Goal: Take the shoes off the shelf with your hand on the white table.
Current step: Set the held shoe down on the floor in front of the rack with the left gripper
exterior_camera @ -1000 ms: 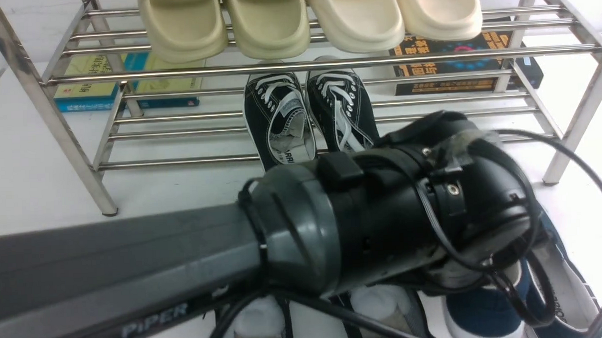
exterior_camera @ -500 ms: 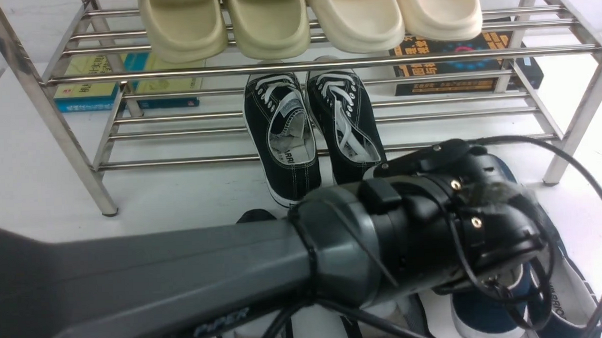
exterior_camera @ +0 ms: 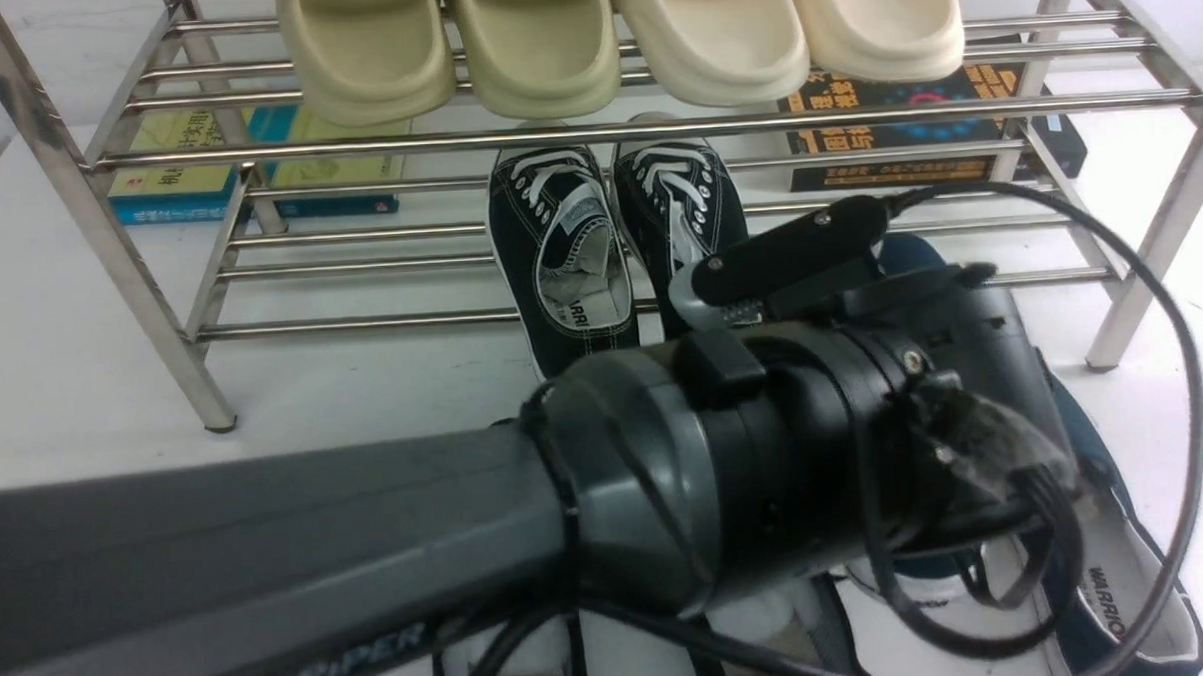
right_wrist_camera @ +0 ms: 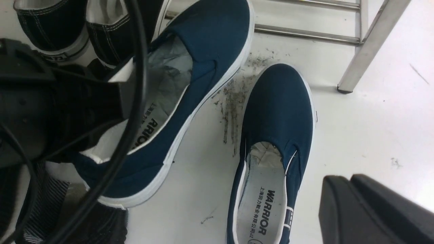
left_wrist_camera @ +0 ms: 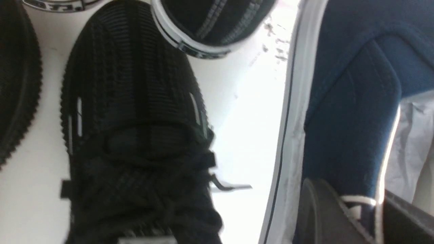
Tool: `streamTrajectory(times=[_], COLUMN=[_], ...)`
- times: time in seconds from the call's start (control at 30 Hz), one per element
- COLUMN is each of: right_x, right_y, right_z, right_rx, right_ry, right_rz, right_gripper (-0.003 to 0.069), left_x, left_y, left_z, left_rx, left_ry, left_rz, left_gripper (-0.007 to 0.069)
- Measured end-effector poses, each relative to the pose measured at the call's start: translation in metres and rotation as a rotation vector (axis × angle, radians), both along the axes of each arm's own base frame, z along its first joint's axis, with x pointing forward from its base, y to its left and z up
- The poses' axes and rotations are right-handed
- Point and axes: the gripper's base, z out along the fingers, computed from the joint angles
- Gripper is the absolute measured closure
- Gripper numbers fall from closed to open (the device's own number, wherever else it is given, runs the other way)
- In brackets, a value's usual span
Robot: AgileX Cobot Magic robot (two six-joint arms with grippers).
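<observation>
Front and wrist views. The left arm (exterior_camera: 269, 550), a matte dark-grey cylindrical forearm ending in a bulky black wrist with looping black cables (exterior_camera: 1173, 358), crosses low in front of the rack (exterior_camera: 634, 130), which is built of shiny steel tubes in two tiers of parallel rods on straight legs.

The left tool (left_wrist_camera: 361, 211) is clenched on the left side rim of the held slip-on (right_wrist_camera: 203, 67). One black finger (left_wrist_camera: 322, 210) lies outside the navy canvas collar and the other inside it. This shoe has a white rubber sole and pale lining. Its rounded toe covers the front rod of the lower tier, with its heel toward the robot; whether it touches the rod cannot be told.

The second slip-on (right_wrist_camera: 278, 115) lies flat on the glossy white bench (right_wrist_camera: 373, 118), in front of the rack near its right front leg, with "WARRIOR" printed on its insole. Dark grey scuff marks (right_wrist_camera: 234, 98) lie between the two shoes, which are apart.

Only the black edge of the right tool (right_wrist_camera: 352, 196) shows, near the second slip-on's heel. It is shut.

Black canvas sneakers (exterior_camera: 558, 239) with white laces sit on the lower tier. A ribbed black mesh trainer (left_wrist_camera: 135, 101) rests on the bench just beside the held slip-on. Smooth cream foam slides (exterior_camera: 551, 50) occupy the upper tier.
</observation>
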Motion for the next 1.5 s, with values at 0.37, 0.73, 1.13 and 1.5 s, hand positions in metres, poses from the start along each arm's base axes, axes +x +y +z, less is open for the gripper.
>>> streamTrajectory(times=[0.37,0.73,1.13,1.5], right_x=[0.0,0.0,0.0,0.0], right_y=[0.0,0.0,0.0,0.0], right_z=[0.0,0.0,0.0,0.0], right_rx=[0.001,0.0,0.0,-0.001], right_ry=[-0.002,0.0,0.0,0.0], right_rz=[0.0,0.0,0.0,0.0], right_gripper=[0.0585,0.0571,0.0557,0.054], left_x=[-0.013,-0.007,-0.008,-0.007], left_y=[-0.023,-0.012,-0.024,-0.032], left_z=[-0.03,-0.03,-0.029,-0.039], left_rx=[-0.05,0.011,-0.114,-0.13], left_ry=[0.043,-0.002,0.022,0.019], left_rz=[0.044,0.172,0.118,0.084], left_gripper=[0.0455,0.0419,0.0398,0.0352])
